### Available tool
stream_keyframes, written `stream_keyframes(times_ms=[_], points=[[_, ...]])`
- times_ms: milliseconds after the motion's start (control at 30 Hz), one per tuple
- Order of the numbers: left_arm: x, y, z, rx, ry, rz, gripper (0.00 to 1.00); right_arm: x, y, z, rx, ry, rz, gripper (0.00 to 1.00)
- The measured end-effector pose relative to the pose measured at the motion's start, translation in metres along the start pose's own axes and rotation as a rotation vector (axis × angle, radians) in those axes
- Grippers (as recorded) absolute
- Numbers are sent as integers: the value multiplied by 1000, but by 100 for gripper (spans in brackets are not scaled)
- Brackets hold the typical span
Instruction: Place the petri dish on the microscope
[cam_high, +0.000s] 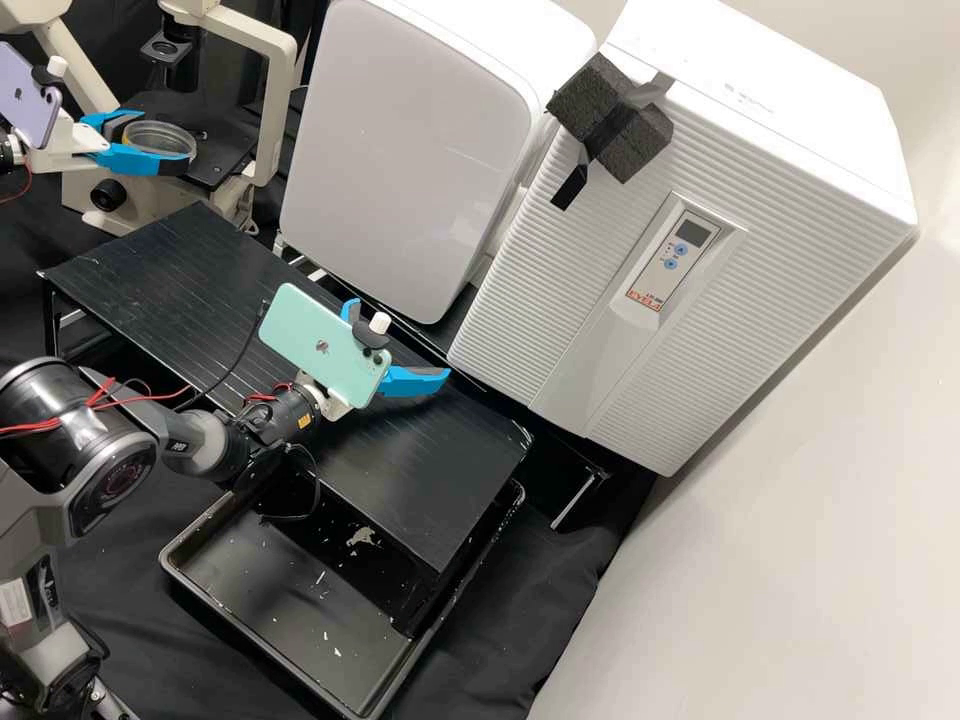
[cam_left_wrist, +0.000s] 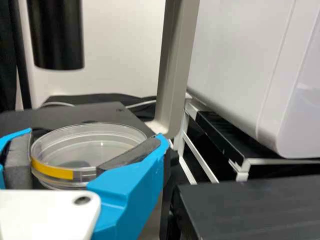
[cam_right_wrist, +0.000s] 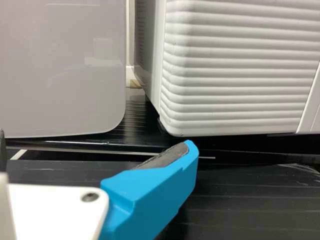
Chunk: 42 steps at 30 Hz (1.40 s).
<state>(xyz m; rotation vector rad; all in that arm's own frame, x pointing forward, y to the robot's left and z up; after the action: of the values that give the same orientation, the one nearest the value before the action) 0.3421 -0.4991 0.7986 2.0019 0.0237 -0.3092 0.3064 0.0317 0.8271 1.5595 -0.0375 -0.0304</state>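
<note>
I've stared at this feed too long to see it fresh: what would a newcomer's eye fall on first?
Probably the big white cabinet on the high view's right, with dark foam taped to it. Next, the mint-green phone on the right arm, over the black stand. Then the clear dish between the left gripper's blue fingers, by the microscope.

I count two end effectors, the left end effector and the right end effector; the blue fingers are four in total; there is one petri dish; one microscope; two phones, a purple phone and a green phone; two white appliances, the smooth appliance and the ribbed appliance; one black tray; one black stand.
</note>
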Motion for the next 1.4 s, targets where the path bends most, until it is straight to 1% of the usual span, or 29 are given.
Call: stream_keyframes(times_ms=[100, 167, 200, 300, 400, 467, 533, 667, 733, 800, 867, 1067, 1267, 1300, 1400], points=[[7, 3, 3, 4, 9, -6, 0, 0, 0, 0, 0, 0, 0, 100], [12, 5, 3, 15, 18, -7, 0, 0, 0, 0, 0, 0, 0, 100], [14, 4, 2, 10, 27, -18, 0, 0, 0, 0, 0, 0, 0, 100], [18, 9, 2, 9, 40, -28, 0, 0, 0, 0, 0, 0, 0, 100], [23, 14, 3, 8, 42, -17, 0, 0, 0, 0, 0, 0, 0, 100], [28, 15, 1, 6, 47, -15, 0, 0, 0, 0, 0, 0, 0, 100], [32, 14, -2, -6, 61, -21, 0, 0, 0, 0, 0, 0, 0, 100], [40, 12, -8, 5, 83, -32, 0, 0, 0, 0, 0, 0, 0, 100], [42, 12, -10, -4, 93, -29, 0, 0, 0, 0, 0, 0, 0, 100], [44, 13, -12, 5, 101, -25, 0, 0, 0, 0, 0, 0, 0, 100], [45, 10, -15, 4, 112, -28, 0, 0, 0, 0, 0, 0, 0, 100], [49, 8, -18, 36, 118, -21, 0, 0, 0, 0, 0, 0, 0, 100], [54, 6, -24, 31, 140, -14, 0, 0, 0, 0, 0, 0, 0, 100], [55, 6, -25, 38, 149, -14, 0, 0, 0, 0, 0, 0, 0, 100], [56, 5, -26, 41, 156, -14, 0, 0, 0, 0, 0, 0, 0, 100]])
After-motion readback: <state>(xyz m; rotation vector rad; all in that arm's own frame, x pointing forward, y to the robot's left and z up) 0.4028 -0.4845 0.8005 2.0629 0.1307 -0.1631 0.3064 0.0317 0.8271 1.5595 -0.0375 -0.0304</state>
